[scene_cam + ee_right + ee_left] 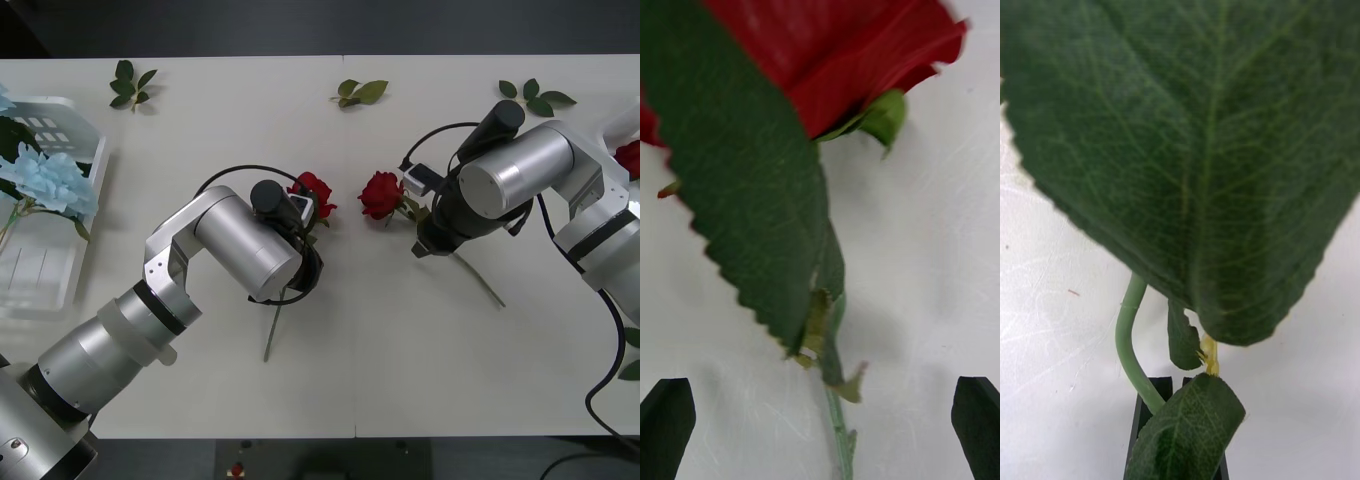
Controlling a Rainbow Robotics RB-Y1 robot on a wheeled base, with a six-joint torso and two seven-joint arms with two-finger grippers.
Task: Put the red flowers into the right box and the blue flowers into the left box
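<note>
Front view: you are getting bright, even overhead light; table [300, 150] reading near-white, slightly washed out. Soft short shadows lying close under arms and stems. Glare streaks shining on silver arm shells. Far room behind table falling dark.

Right wrist view: rose [835, 52] and big leaf [745, 195] sitting too close, blurring; stem lower down sharper; faint shadow spreading on table.

Left wrist view: you are seeing leaf [1187, 150] veins fairly crisp, edges softening; table glowing bright around it.
</note>
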